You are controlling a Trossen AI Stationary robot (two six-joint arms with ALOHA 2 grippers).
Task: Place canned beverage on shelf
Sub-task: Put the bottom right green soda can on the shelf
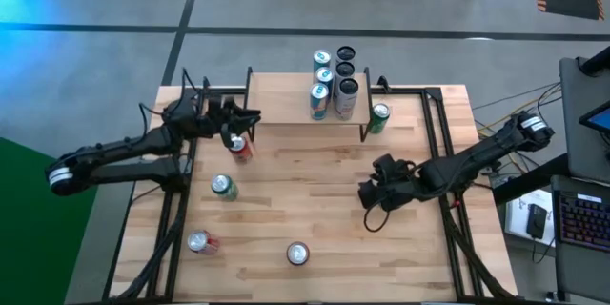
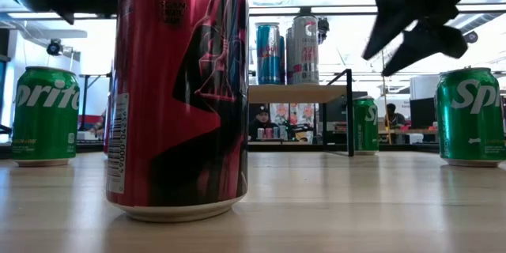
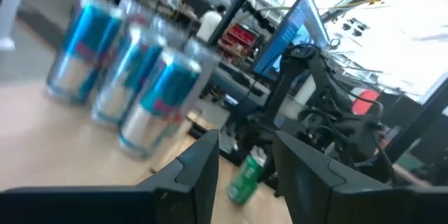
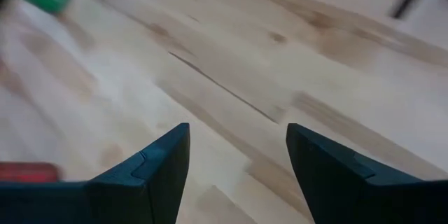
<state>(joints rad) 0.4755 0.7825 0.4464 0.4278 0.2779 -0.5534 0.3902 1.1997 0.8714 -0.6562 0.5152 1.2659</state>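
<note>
Glossy metal cans (image 2: 178,87) stand on a smooth, matt light-wood table (image 1: 334,210).

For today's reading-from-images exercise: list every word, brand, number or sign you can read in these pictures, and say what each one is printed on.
"Sprite" on the left green can in the low view.
"Sp", cut off by the picture's edge, on the right green can.
A square code and a barcode on the red can; the small print there is too small to read.
Labels on the blue cans on the shelf are too small to read.
Wrist views: nothing readable.
</note>
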